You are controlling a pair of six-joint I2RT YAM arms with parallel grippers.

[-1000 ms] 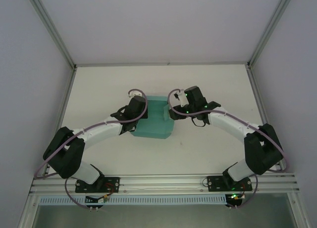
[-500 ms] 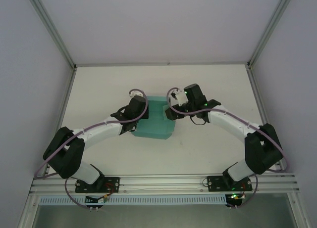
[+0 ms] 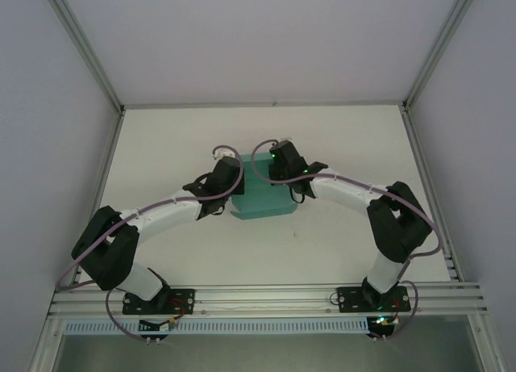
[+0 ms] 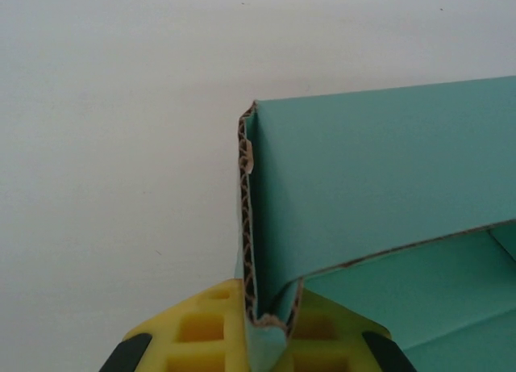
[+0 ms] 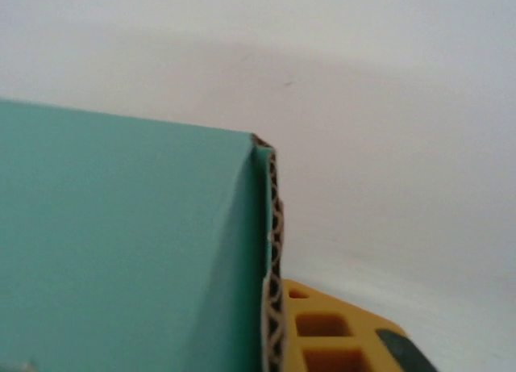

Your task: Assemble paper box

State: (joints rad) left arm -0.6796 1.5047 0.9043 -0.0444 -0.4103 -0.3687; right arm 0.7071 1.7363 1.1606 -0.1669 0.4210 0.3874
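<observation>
Your right gripper point(image 3: 271, 170) had just snapped closed, from about half open a moment before. In its wrist view one yellow finger point(image 5: 322, 333) sat tight against the corrugated edge of the box point(image 5: 121, 243), so it looked to be pinching that folded wall. The other finger was hidden behind the card.

A second earlier this gripper stood off the box's right edge, right of centre in the top view. You moved its fingers slightly up the frame, and it ended over the box's upper part, just beside the left gripper point(image 4: 270, 341). The left gripper had not changed. It was clamped shut on a doubled-over wall, and its wrist view showed the card's cut edge caught between the yellow pads at the bottom of the frame.

The box point(image 3: 260, 196) lay at the middle of the table point(image 3: 347, 138). It looked narrower and squarer than a second before, and its right side was no longer splayed outward. That suggests a side panel got folded up, so with both walls held you were partway through, with the remaining flaps probably not yet tucked in
</observation>
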